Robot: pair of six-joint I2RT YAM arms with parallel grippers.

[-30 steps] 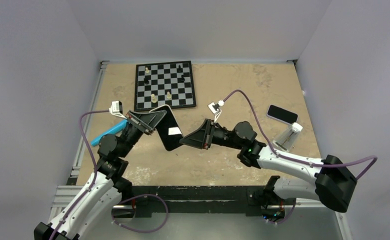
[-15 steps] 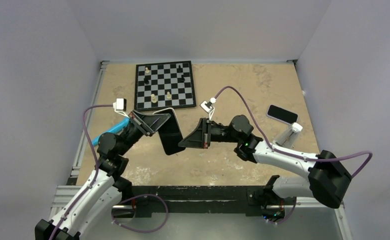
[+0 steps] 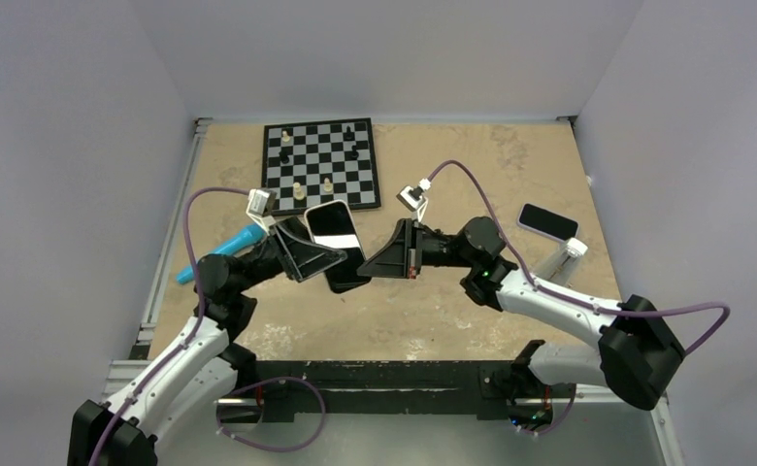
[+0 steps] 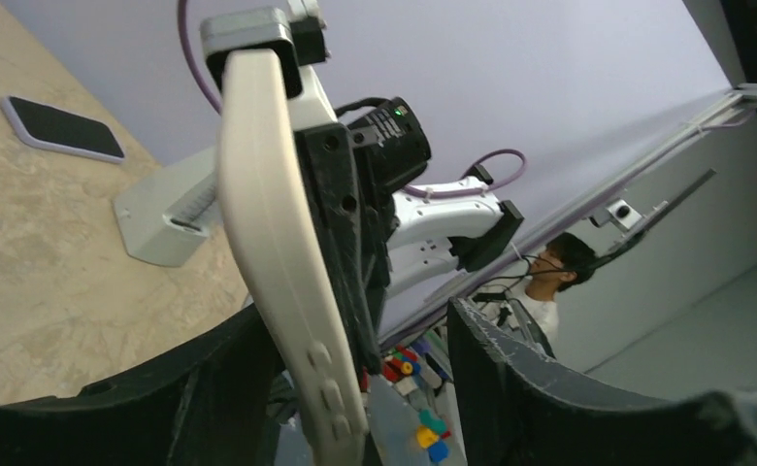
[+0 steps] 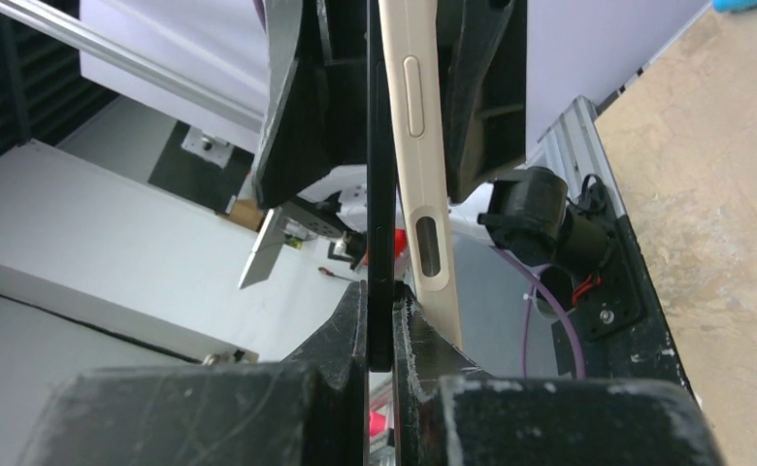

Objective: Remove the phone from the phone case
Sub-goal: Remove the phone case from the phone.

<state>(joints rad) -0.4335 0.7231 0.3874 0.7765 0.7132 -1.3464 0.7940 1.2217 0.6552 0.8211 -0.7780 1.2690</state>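
The phone [image 5: 379, 194] is a thin black slab held on edge above the table, and my right gripper [image 5: 381, 291] is shut on its near end. The cream phone case [image 5: 421, 175] stands right beside it, splaying away from the phone at the near end. From above, the case [image 3: 334, 225] shows a white rim and the phone's dark end [image 3: 347, 277] sticks out below it, at my right gripper [image 3: 367, 270]. My left gripper [image 3: 321, 254] is open. In the left wrist view the case edge [image 4: 292, 272] stands between the spread fingers of the left gripper [image 4: 360, 325], close to the left finger.
A chessboard [image 3: 321, 165] with several pieces lies at the back. A second dark phone [image 3: 547, 220] and a white stand [image 3: 561, 262] sit at the right. A blue object [image 3: 221, 250] lies by the left arm.
My left gripper has opened off the case and swung right. The phone and case have turned to face up more. My right gripper closed onto the phone's end.
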